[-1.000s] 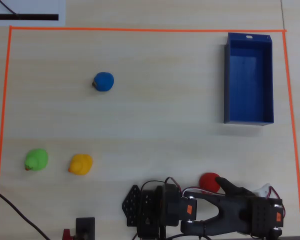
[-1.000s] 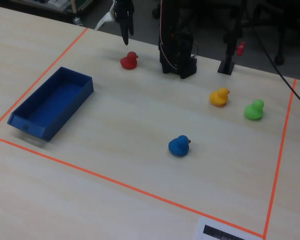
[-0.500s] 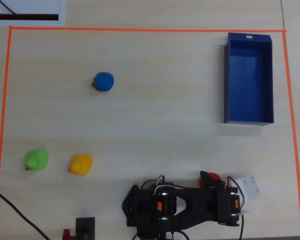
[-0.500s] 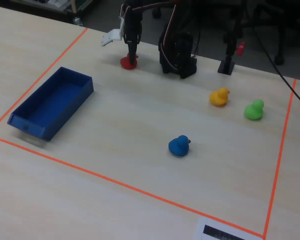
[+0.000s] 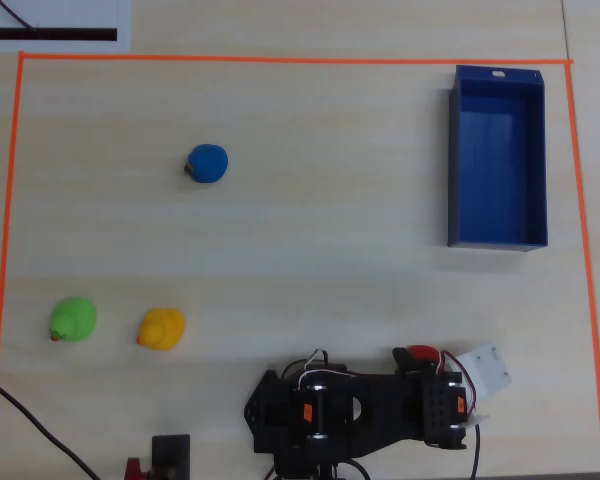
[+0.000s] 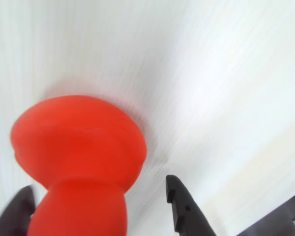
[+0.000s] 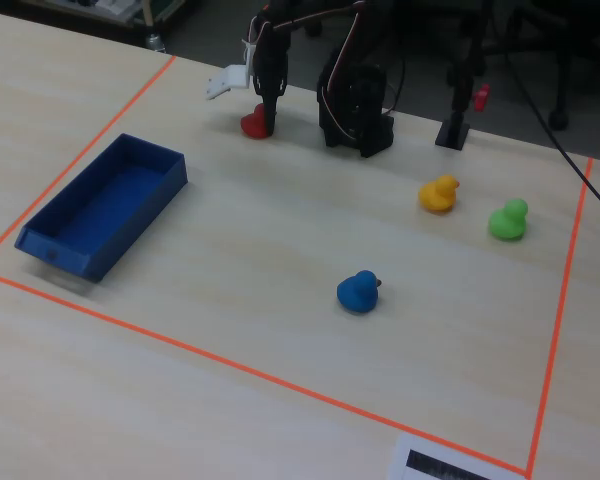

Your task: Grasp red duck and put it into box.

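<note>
The red duck is seen on the table between the spread fingers of the gripper, not yet clamped or lifted, so the grasp and the carry to the empty blue box are judged outstanding.

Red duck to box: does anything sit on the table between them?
Nothing visible does. The red duck sits between the gripper fingers near the arm's base, and the tabletop up to the box is bare in the overhead view. The other ducks lie far to the left.
</note>
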`<state>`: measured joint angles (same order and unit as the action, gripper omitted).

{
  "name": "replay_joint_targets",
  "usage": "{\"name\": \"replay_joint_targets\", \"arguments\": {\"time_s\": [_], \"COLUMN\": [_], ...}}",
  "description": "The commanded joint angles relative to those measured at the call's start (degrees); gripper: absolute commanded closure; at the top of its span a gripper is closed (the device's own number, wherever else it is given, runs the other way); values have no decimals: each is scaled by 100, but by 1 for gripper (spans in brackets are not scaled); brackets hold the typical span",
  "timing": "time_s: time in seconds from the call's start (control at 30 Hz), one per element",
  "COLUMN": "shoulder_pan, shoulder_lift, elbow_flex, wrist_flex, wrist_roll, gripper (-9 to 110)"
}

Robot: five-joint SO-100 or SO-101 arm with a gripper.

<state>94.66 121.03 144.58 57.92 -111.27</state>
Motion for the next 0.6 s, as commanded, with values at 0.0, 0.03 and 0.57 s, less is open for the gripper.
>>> {"name": "replay_joint_targets", "arguments": {"time_s": [0.0,0.03,0.57], "shoulder_pan": [-88,-97,-360], "shoulder_lift": [158,158,185], "elbow_flex": [-123,-149,-158], "wrist_flex": [18,18,-237], "wrist_roll": [-53,-53,-62], "gripper": [73,74,79]}}
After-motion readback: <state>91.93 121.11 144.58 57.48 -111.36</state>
